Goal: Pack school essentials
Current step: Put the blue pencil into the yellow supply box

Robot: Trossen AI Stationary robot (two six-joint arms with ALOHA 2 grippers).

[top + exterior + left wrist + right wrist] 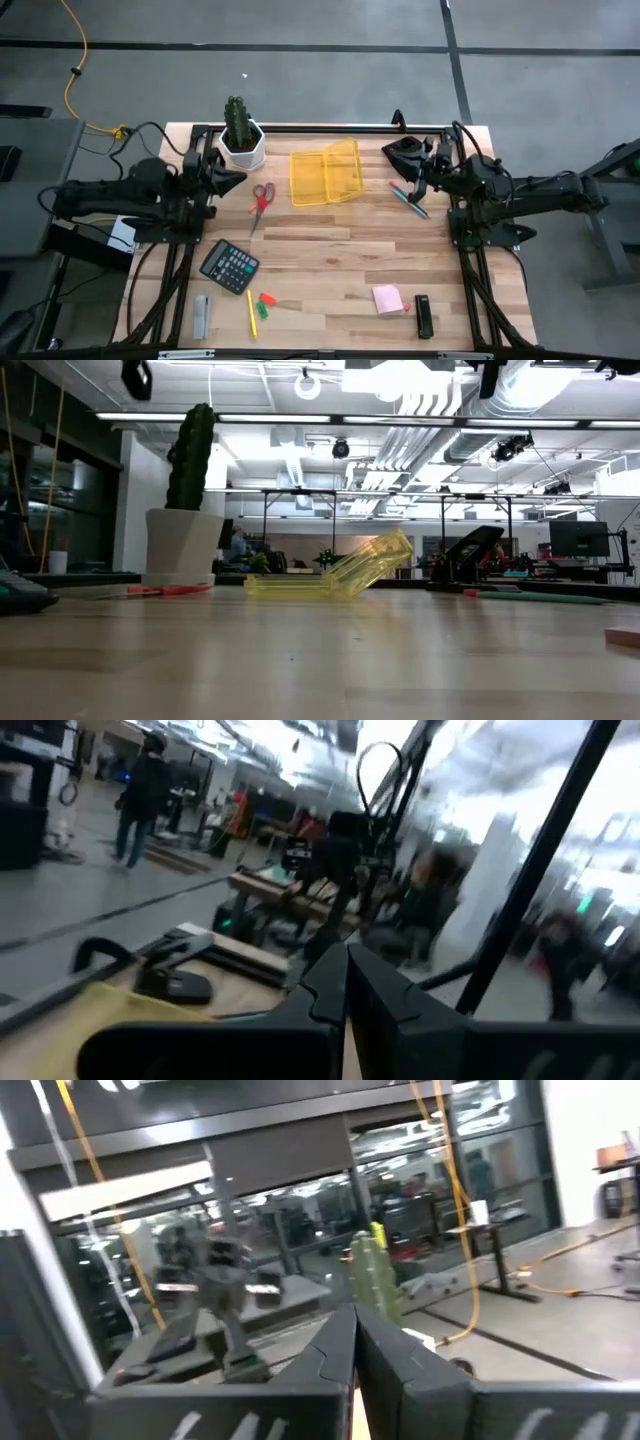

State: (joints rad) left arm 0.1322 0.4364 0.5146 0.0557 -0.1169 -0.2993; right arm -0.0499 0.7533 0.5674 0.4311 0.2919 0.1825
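My left gripper (238, 180) sits at the table's left edge, fingers pressed together on nothing, just beside the white pot of the green cactus (241, 140). My right gripper (392, 150) rests at the far right, fingers likewise together and empty. Between them the clear yellow plastic case (326, 173) lies open on the light wooden table (330, 260). The red-handled scissors (260, 203) lie left of the case, the teal pen (409, 200) to its right. Along the near side lie the thin yellow pencil (250, 311), the tiny green and orange-red pieces (265, 302) and the square pink sticky-note pad (388, 299), all outside the case, near the dark calculator with grey keys (229, 266)
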